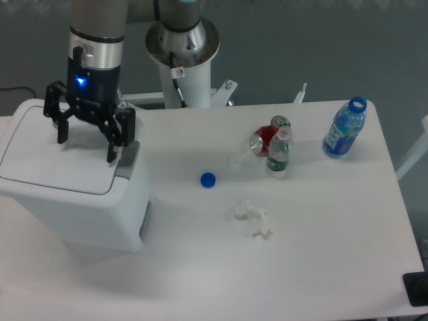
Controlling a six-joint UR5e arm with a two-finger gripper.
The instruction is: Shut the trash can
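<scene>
The trash can (73,194) is a large white boxy bin at the left of the table. Its flat white lid (53,157) lies down flat on the body, and a grey latch (128,155) sits at its right edge. My gripper (87,148) hangs just above the lid's right half, fingers pointing down and spread wide apart. One fingertip (112,158) is close to the latch. It holds nothing.
On the white table (301,267) stand a blue bottle with a cap (345,128), a small clear bottle (279,152) and a red can lying on its side (266,137). A blue cap (208,179) and a crumpled white tissue (254,217) lie mid-table. The robot's base (184,53) stands behind.
</scene>
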